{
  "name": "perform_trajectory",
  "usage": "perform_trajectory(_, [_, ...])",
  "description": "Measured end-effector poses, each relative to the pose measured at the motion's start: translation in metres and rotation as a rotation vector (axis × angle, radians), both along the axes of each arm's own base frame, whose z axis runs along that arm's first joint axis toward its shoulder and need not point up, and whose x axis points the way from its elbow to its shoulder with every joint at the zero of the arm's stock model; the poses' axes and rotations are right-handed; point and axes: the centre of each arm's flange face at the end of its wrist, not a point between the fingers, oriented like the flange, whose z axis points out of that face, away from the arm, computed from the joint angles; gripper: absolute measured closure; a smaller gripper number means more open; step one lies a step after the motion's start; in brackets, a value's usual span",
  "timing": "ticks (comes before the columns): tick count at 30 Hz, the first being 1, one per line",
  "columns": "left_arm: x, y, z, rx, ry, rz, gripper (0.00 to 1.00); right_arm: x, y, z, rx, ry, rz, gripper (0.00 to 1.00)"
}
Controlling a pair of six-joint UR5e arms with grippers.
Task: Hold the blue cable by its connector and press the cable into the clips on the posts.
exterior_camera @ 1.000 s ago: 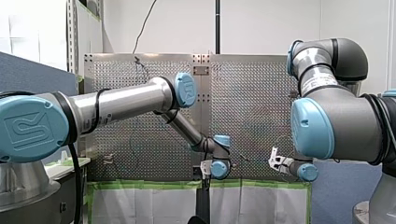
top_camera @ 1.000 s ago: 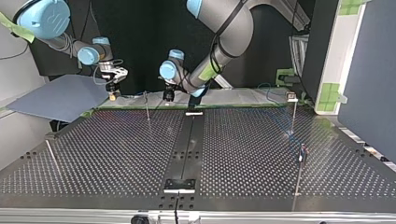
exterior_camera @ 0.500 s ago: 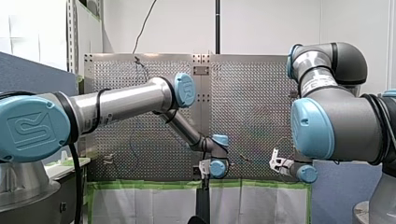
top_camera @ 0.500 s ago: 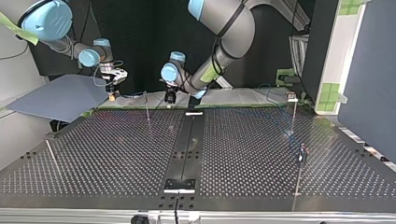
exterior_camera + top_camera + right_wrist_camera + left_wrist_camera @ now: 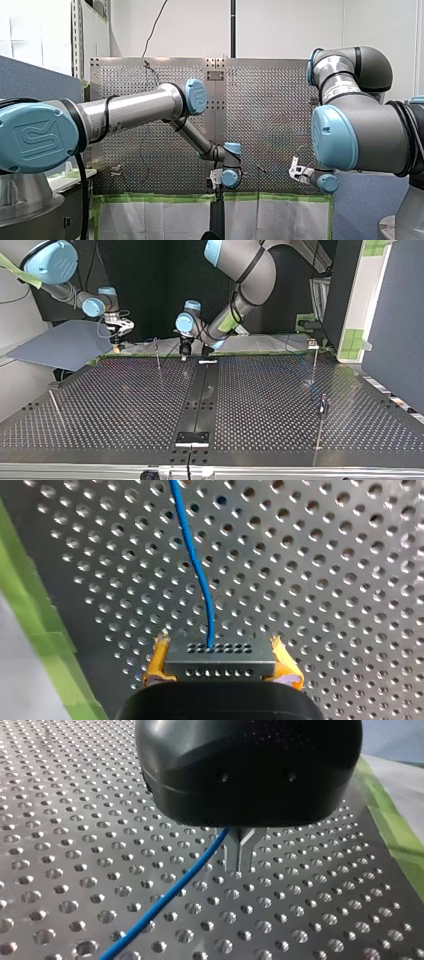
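Connector (image 5: 220, 660), grey block, right wrist view: clamped between the right gripper's (image 5: 220, 652) yellow pads (image 5: 156, 665), with the blue cable (image 5: 197, 575) leaving ahead over the table (image 5: 325, 580); this grip anchors the end. Left wrist view: left gripper's (image 5: 240, 862) metal fingers together, cable threading out just above their tips, apparently as a guide. Top view: the grippers flank a post (image 5: 157, 354), likely to stretch the cable across it. Front view: both low, at the table edge nearest the arms.

Perforated table (image 5: 125, 405); green tape (image 5: 37, 610) along its edge; grey-blue board (image 5: 60, 345) at top view's left.
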Motion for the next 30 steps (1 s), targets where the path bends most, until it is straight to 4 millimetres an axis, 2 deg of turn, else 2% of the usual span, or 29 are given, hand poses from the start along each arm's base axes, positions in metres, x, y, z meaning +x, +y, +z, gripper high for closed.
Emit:
perform_trajectory(12, [0.01,0.008,0.001,-0.011,0.006,0.011,1.0,-0.007,-0.026,0.014,-0.034,-0.034,-0.064,1.0])
perform_trajectory(29, [0.011,0.006,0.004,-0.033,0.012,-0.014,1.0,-0.016,-0.037,0.02,-0.043,-0.061,-0.184,1.0])
perform_trajectory(30, [0.011,0.005,0.004,-0.035,0.012,-0.02,0.93,-0.015,-0.037,0.02,-0.043,-0.061,-0.183,1.0])
